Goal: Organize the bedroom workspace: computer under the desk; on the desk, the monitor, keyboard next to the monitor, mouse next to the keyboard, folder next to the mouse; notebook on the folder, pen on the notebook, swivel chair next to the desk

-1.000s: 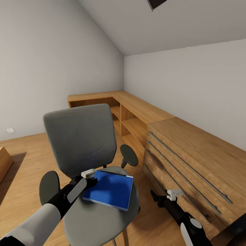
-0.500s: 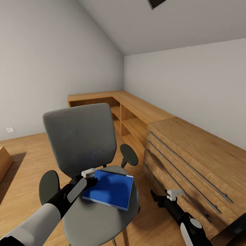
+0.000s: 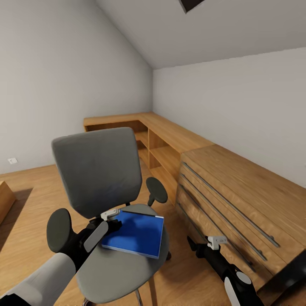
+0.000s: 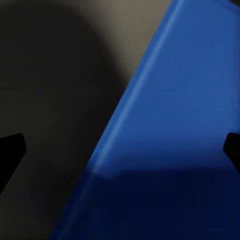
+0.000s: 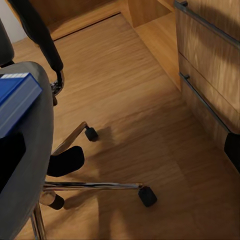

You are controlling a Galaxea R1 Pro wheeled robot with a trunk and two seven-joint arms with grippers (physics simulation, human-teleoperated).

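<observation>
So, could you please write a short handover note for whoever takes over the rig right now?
Left gripper: at the left edge of the blue folder, by its far-left corner, fingers open either side of its edge in the left wrist view; not lifted.
Right gripper: empty, open, hanging low between the swivel chair and the wooden dresser.
Folder lies flat on the chair seat.
Done: nothing visible yet.
Left: close on the folder, carry it to the desk, then do everything else on the list.

The left gripper (image 3: 111, 216) hides part of the folder's (image 3: 136, 233) left edge; its jaw gap unclear
</observation>
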